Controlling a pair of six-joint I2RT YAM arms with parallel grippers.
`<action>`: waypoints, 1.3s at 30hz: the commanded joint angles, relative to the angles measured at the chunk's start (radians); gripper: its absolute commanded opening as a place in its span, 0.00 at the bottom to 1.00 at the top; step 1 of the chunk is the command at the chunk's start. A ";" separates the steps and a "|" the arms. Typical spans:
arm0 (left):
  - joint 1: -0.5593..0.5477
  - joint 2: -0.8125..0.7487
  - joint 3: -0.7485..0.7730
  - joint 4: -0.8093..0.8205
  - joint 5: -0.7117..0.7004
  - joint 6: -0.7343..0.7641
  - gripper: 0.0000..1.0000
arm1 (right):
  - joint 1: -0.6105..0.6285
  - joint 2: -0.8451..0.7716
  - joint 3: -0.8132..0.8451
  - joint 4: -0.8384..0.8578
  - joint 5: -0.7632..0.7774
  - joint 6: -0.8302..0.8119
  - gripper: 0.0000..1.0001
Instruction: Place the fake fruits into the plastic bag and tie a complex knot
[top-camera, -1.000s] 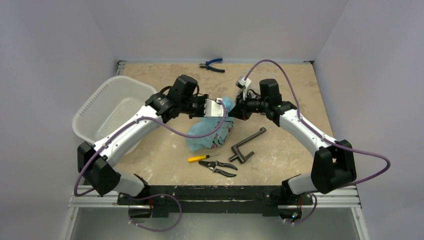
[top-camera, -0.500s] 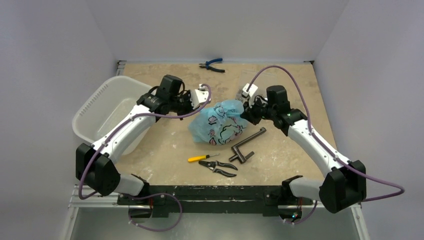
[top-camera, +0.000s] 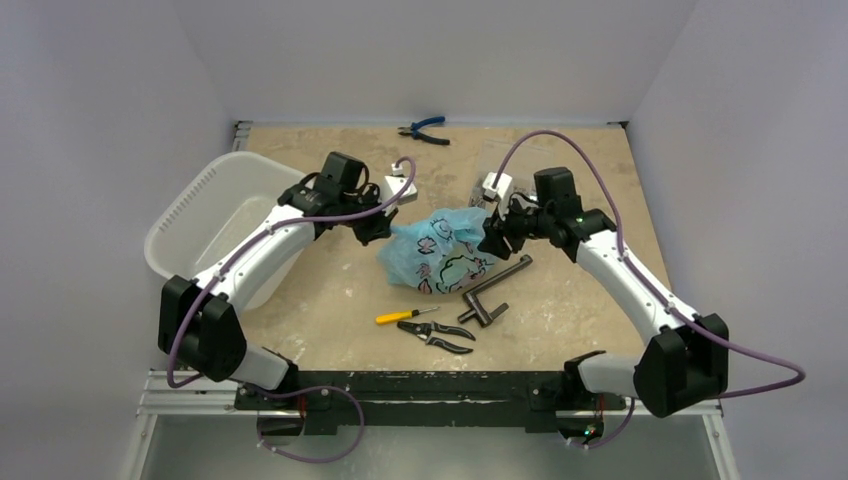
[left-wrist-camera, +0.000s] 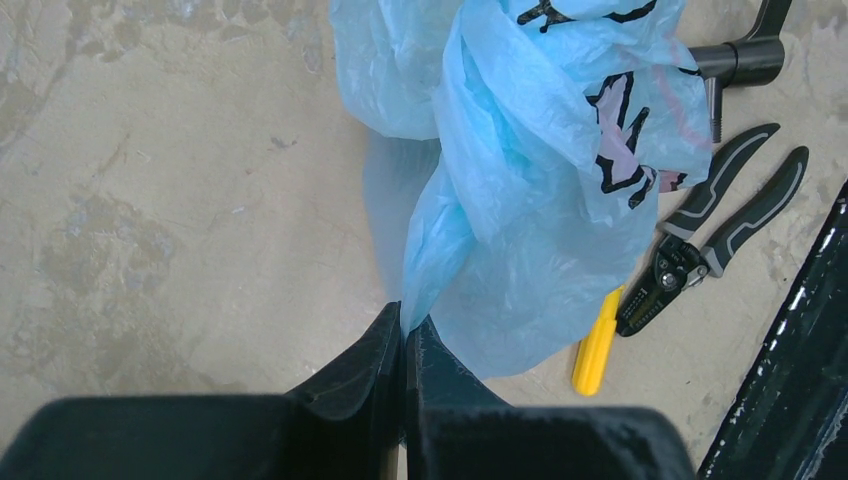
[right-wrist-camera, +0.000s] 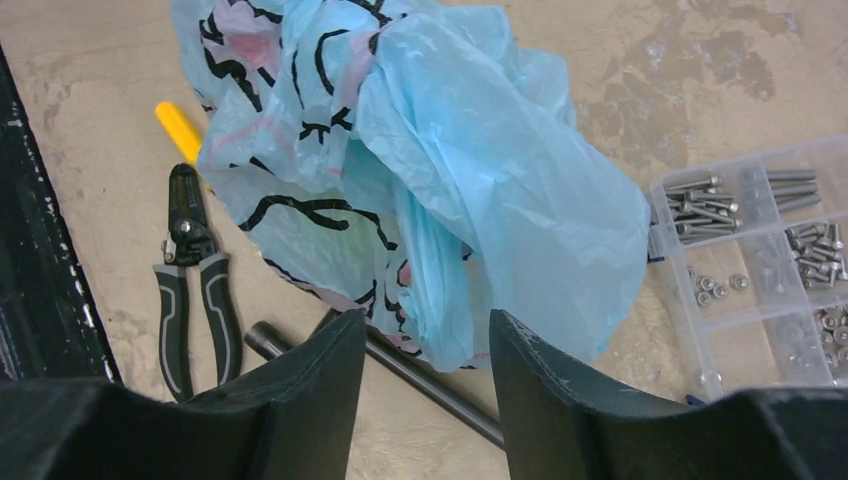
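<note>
The light-blue plastic bag (top-camera: 438, 250) with dark and pink print lies crumpled at the table's middle. My left gripper (top-camera: 382, 226) is at its left side, shut on a pulled corner of the film (left-wrist-camera: 432, 270). My right gripper (top-camera: 492, 240) is at its right side, open, with a hanging fold of the bag (right-wrist-camera: 470, 200) just ahead of the gap between its fingers. The fake fruits do not show; whether they are inside the bag I cannot tell. No knot shows.
A white perforated tub (top-camera: 215, 222) stands at the left. A dark metal crank handle (top-camera: 495, 290), black pliers (top-camera: 437, 334) and a yellow-handled tool (top-camera: 398, 316) lie in front of the bag. A clear box of screws (right-wrist-camera: 760, 250) is behind it. Blue pliers (top-camera: 424, 129) lie at the far edge.
Both grippers have drawn apart from the bag's top. The bag still lies crumpled on the table. My right gripper has opened and let the film go; my left gripper still holds a corner.
</note>
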 joint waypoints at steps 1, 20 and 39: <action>0.005 0.005 0.055 0.010 0.042 -0.044 0.00 | -0.005 0.022 0.020 -0.026 -0.058 -0.053 0.49; 0.025 0.024 0.066 0.028 -0.063 -0.206 0.00 | 0.063 0.126 0.040 0.170 0.250 0.116 0.00; 0.251 -0.060 -0.175 0.036 -0.324 -0.466 0.00 | -0.166 -0.019 -0.216 0.142 0.590 -0.017 0.00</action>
